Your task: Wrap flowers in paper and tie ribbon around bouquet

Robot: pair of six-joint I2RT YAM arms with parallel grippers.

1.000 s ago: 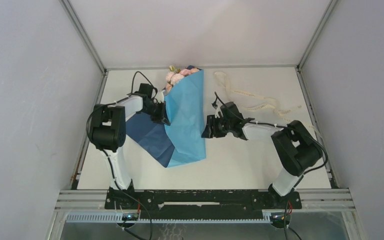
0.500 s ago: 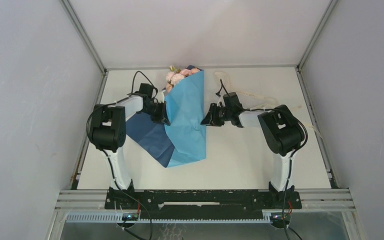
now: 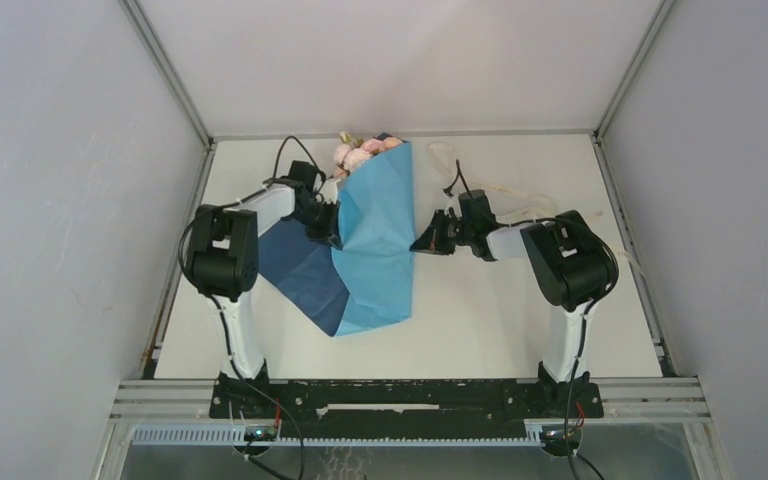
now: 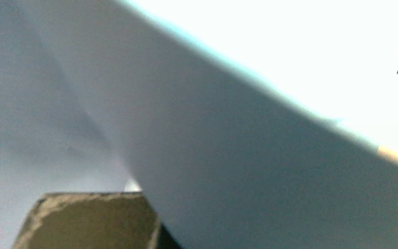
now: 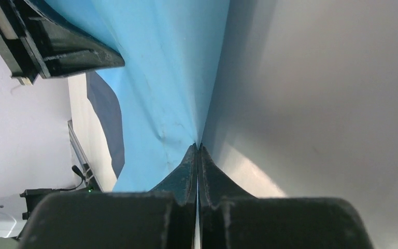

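Grey walls point(image 3: 60, 200) box in a white table point(image 3: 480, 320). Blue paper point(image 3: 375, 230) sits btw my 2 grippers, its light face folded up & over. Its darker face lies flat on the table, on the near side of the L jaws.

R gripper point(image 3: 418, 244): jaws fully closed, tips meeting on the sheet's R edge w/ the thin paper pinched there. R wrist view shows both fingers point(image 5: 186, 171) pressed flat together and the light-blue sheet running away from the tips.

L gripper point(image 3: 330, 228): closed too, tips at the sheet's L fold, opposite the R jaws. L wrist view is nearly all paper, v. close & blurred, w/ 1 finger point(image 4: 83, 220) at the bottom edge. Can't tell if the sheet is actually btw those jaws or just against them.

Flowers point(image 3: 353, 155): pink blooms poke out of the paper's far end, beyond the L jaws & slightly to their R. Stems are hidden under the sheet.

Ribbon point(image 3: 510, 189): cream strip lying loose on the table beyond the R jaws, apart from the paper, partly hidden by the R arm.
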